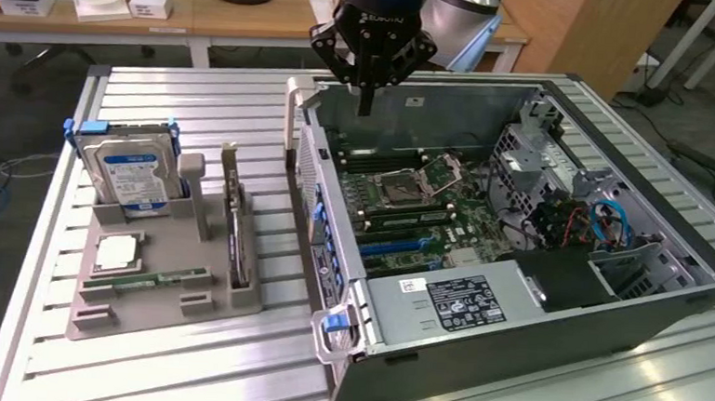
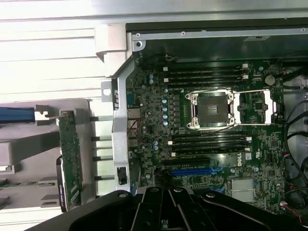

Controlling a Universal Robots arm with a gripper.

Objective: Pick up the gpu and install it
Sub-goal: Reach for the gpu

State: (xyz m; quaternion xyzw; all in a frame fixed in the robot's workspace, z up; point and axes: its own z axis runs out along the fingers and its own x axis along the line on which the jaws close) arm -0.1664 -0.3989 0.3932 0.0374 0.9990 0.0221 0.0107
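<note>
The gpu [image 1: 234, 223] is a thin card standing on edge in a slot of the grey parts holder [image 1: 158, 314], at the exterior view's left of the open computer case [image 1: 548, 343]. In the wrist view the gpu [image 2: 70, 159] shows as a green board beside the case wall. My gripper [image 1: 365, 103] hangs above the far end of the case, over the motherboard [image 1: 413, 199]. Its fingers are shut together with nothing between them. It is well apart from the gpu. The black body of the gripper [image 2: 168, 195] crosses one edge of the wrist view.
A blue-labelled hard drive [image 1: 131, 175] stands upright in the holder, with a CPU chip [image 1: 119, 252] and a RAM stick [image 1: 144, 281] in front of it. The motherboard has an open CPU socket [image 2: 214, 108] and a blue slot [image 2: 192, 171]. Desks with clutter stand behind the slatted table [image 1: 173, 376].
</note>
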